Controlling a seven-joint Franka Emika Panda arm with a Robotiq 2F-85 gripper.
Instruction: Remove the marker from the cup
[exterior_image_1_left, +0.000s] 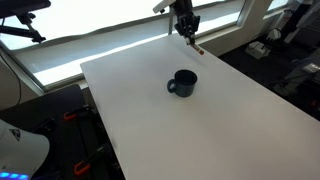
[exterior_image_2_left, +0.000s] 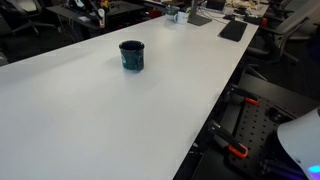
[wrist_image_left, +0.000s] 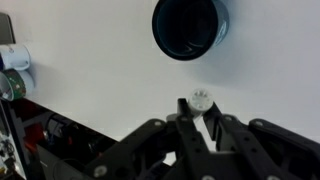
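The cup (exterior_image_1_left: 182, 83) is a squat dark mug with a side handle, standing upright in the middle of the white table (exterior_image_1_left: 230, 120). It also shows in an exterior view (exterior_image_2_left: 131, 55) and from above in the wrist view (wrist_image_left: 188, 27), where its inside looks dark and bare. My gripper (exterior_image_1_left: 189, 34) hangs above the table's far edge, well away from the cup. It is shut on the marker (exterior_image_1_left: 197, 45), a thin reddish stick slanting down from the fingers. The marker's pale round end (wrist_image_left: 201, 98) pokes out between the black fingers (wrist_image_left: 183, 112) in the wrist view.
The table's far edge runs along a bright window ledge (exterior_image_1_left: 120, 35). Flat black items (exterior_image_2_left: 232, 30) lie at one end of the table. Red-handled clamps (exterior_image_2_left: 233, 150) sit below the table's side. Two mugs, one white and one green, stand on the table near its edge.
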